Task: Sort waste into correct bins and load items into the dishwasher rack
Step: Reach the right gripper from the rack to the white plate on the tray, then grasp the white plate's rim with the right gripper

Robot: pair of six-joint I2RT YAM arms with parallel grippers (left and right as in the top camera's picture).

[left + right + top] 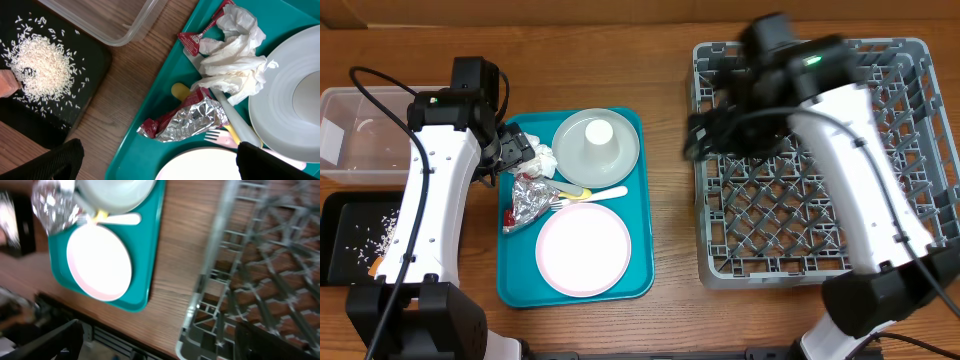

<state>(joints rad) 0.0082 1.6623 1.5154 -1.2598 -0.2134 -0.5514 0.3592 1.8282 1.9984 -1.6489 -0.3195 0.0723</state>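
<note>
Over the tray's (pixel 520 272) far-left corner, the left hand (pixel 508 152) hangs released above napkin (pixel 540 158) and foil (pixel 530 198).
Above the rack's (pixel 770 215) far-left side the right hand (pixel 703 135) is released, empty; plates (pixel 584 250) and cup (pixel 598 133) lie on the tray, rice (pixel 382 235) in the black bin (pixel 345 225).

We saw a wood-grained worktop (pixel 125 85) with a low sheen, a smooth, slightly glossy teal plastic tray (pixel 162 100), crinkled, shiny silver foil (pixel 192 117), a soft, crumpled white paper napkin (pixel 235 65), a clear, glossy plastic tub (pixel 115 25), a matt black tray (pixel 100 55) and a dull grey plastic rack (pixel 770 275).
</note>
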